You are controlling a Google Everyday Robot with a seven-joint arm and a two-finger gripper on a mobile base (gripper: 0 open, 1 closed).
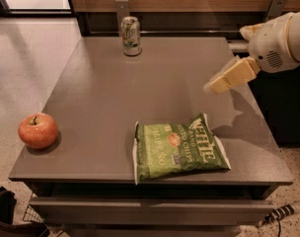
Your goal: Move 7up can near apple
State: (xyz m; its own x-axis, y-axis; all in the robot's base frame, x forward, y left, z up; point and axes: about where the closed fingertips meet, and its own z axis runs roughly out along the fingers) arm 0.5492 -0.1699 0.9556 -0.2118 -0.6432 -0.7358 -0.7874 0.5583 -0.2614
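The 7up can (pixel 131 35) stands upright at the far edge of the grey table (pixel 110 107), left of centre. The apple (pixel 38 130), red-orange with a dark stem, sits at the table's near left corner. My gripper (pixel 214 85) comes in from the right on a white arm (pixel 281 38), above the table's right side. It is well to the right of the can and far from the apple, and holds nothing that I can see.
A flat green chip bag (pixel 179 147) lies near the table's front edge, right of centre, below the gripper. A wooden wall with metal brackets (pixel 123 6) runs behind the table. A dark cabinet (pixel 283 107) stands to the right.
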